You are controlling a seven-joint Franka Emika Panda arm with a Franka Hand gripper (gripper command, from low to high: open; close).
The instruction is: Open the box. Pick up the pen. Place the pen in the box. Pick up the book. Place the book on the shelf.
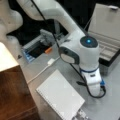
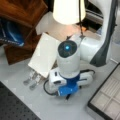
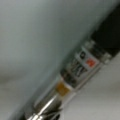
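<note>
The box (image 1: 106, 37) stands open at a front view's top right, its lid raised and leaning back, so the grey compartments inside are free to receive something; in a front view only one corner of it (image 2: 106, 100) shows at the bottom right. The arm is bent down low over the table (image 1: 110, 105), with the wrist pointing straight at the surface between the box and the book. The gripper itself does not show clearly in either front view, because the wrist body covers it from above. The wrist view is crossed by the pen (image 3: 75, 72), which runs diagonally from lower left to upper right, with a black section, a clear section with a small label and a silvery part. It is so close to the camera that I judge the fingers are down at the pen, but I cannot tell whether they are released or grasping it, since no finger is visible there. The book (image 1: 60, 96) lies flat on the table beside the arm, untouched as it seems, and in a front view it (image 2: 45, 53) rests just beside the shelf (image 2: 22, 15). The dark wood shelf (image 1: 13, 95) stands at a front view's left.
</note>
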